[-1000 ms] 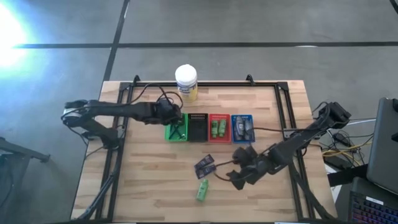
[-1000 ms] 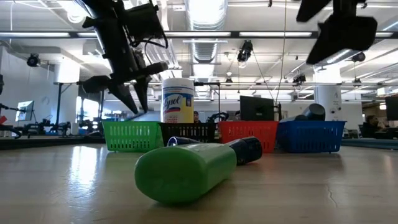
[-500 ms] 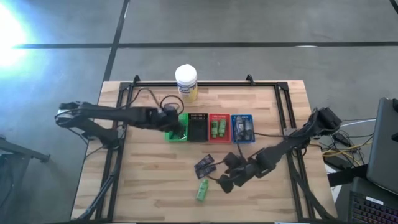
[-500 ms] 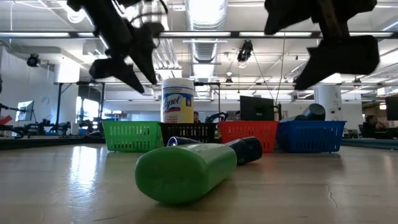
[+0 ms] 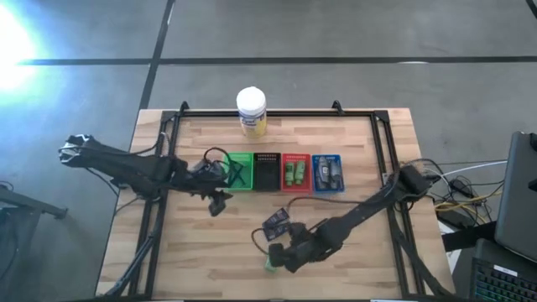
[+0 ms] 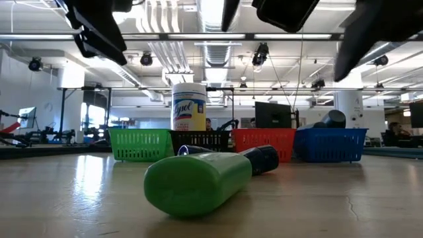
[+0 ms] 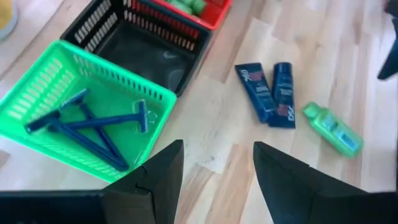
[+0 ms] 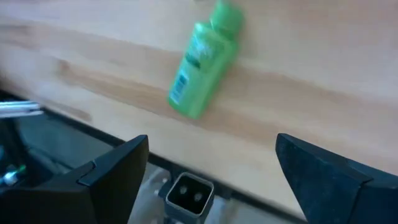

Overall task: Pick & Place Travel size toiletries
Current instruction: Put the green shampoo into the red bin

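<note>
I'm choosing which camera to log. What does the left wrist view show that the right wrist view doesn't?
Only the left wrist view shows the green basket holding razors, the empty black basket, a corner of the red basket, two dark packets and the open left gripper. Only the right wrist view shows the table's edge and the open right gripper. Both show the green bottle lying on the wood.

Four baskets are sitting side by side in a row across the table, with a jar standing behind them at the far edge. Razors are lying in the leftmost basket. Two packets are lying side by side in front of the row, and a bottle is lying nearer the front edge, just before them.
</note>
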### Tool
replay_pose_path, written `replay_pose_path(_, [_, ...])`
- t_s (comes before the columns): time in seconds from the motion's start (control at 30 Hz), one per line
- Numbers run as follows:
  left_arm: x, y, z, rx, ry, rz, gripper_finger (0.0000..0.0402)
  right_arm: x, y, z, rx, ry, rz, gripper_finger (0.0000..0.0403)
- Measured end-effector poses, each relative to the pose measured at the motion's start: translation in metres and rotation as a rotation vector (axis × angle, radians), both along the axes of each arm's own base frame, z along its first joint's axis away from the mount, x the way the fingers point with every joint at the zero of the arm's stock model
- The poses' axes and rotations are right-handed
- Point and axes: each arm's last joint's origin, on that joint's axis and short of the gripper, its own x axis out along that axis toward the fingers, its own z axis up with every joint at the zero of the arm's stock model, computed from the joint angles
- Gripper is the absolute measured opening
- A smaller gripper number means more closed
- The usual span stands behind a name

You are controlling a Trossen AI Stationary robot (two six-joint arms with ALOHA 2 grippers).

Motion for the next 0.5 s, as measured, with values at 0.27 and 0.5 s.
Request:
replay_pose_path(0.27, [-0.018, 0.001, -0.001, 0.045, -0.012, -0.117, 0.0197, 0.040, 0.026, 0.006, 0.002, 0.134, -0.085, 0.0369])
replay_pose_path(0.5, [-0.033, 0.004, -0.002, 0.020, -0.034, -0.136, 0.0197, 0.072, 0.028, -0.034, -0.078, 0.238, -0.138, 0.0368])
